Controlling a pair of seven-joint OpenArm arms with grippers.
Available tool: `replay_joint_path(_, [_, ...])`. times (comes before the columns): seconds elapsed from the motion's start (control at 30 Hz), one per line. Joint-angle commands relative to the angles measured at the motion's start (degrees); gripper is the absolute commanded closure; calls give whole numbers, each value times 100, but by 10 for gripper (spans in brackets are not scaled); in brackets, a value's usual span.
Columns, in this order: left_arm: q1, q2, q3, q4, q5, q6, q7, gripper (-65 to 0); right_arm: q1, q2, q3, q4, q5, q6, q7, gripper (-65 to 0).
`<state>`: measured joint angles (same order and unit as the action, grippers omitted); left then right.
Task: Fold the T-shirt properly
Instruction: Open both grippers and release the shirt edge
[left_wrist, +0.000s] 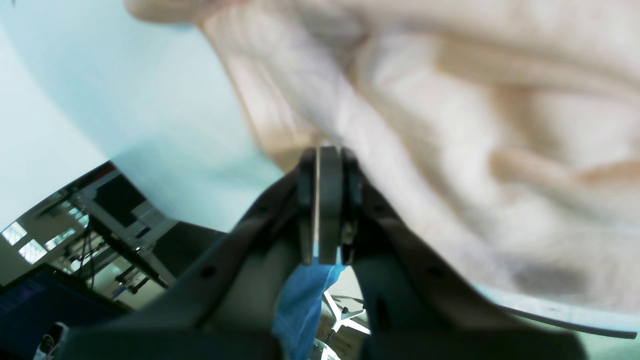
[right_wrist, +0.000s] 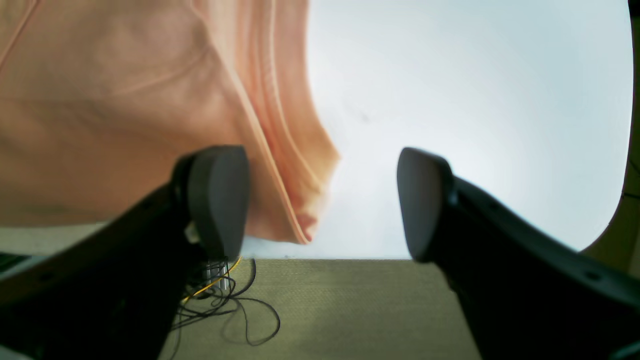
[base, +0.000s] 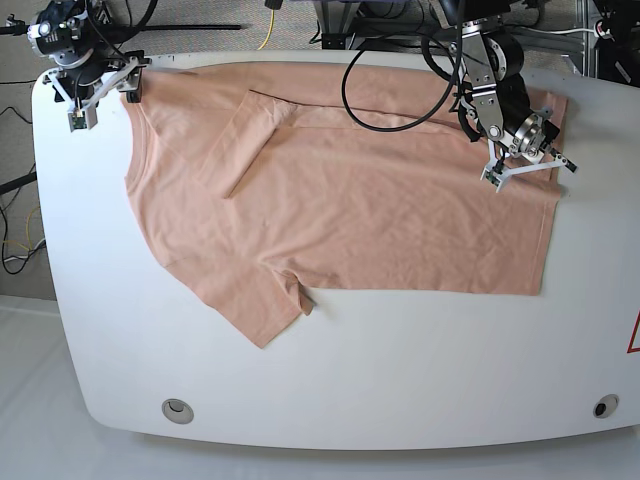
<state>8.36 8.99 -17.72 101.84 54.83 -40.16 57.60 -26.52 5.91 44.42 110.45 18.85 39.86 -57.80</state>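
- Left wrist view: the left arm's dark two-fingered gripper (left_wrist: 320, 155) has its pads pressed together, and the blurred fabric of the plain peach short-sleeved cotton T-shirt (left_wrist: 450, 125) begins right at their tips and spreads away to the right. Whether a fold of cloth is caught between the pads cannot be told; the picture is too smeared there.
- Right wrist view: the right arm's black gripper (right_wrist: 325, 200) stands spread wide with nothing between its pads. The shirt's ribbed neckline corner hangs just beside the left-hand pad, the rest of the garment lying off to that side; beyond is the smooth white tabletop (right_wrist: 475, 100), and below its edge lies olive carpet (right_wrist: 350, 310) with loose black cables (right_wrist: 235, 305).
- Base view: the T-shirt lies flat, its long axis running across the table, one sleeve already turned in over the body. The right gripper (base: 95, 95) sits at the shirt's far corner on this picture's left, the left gripper (base: 525, 155) over the opposite far corner. Each arm is nearest its own end, so the coming fold likely needs both far corners drawn toward the near edge.
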Motion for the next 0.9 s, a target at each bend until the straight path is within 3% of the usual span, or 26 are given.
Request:
replay_joint_path(0.0, [-146,1,-44,220,227,16,29,0,28,73,-104,133,71,14,9,-433])
replay_joint_path(0.3, [-207,1,-61,510,245,16,-7,0,125,55,-420,273,71,14,9,-433])
replay_joint_path(0.6, [-594,1,-510,686,-1171,16,-51,0,318,29,-508,282,71,14,0,-435])
replay_joint_path(0.87, [-796,1,-1389,686,-2243,16,-1334,0,336,29,-579,282,71,14,0,-436])
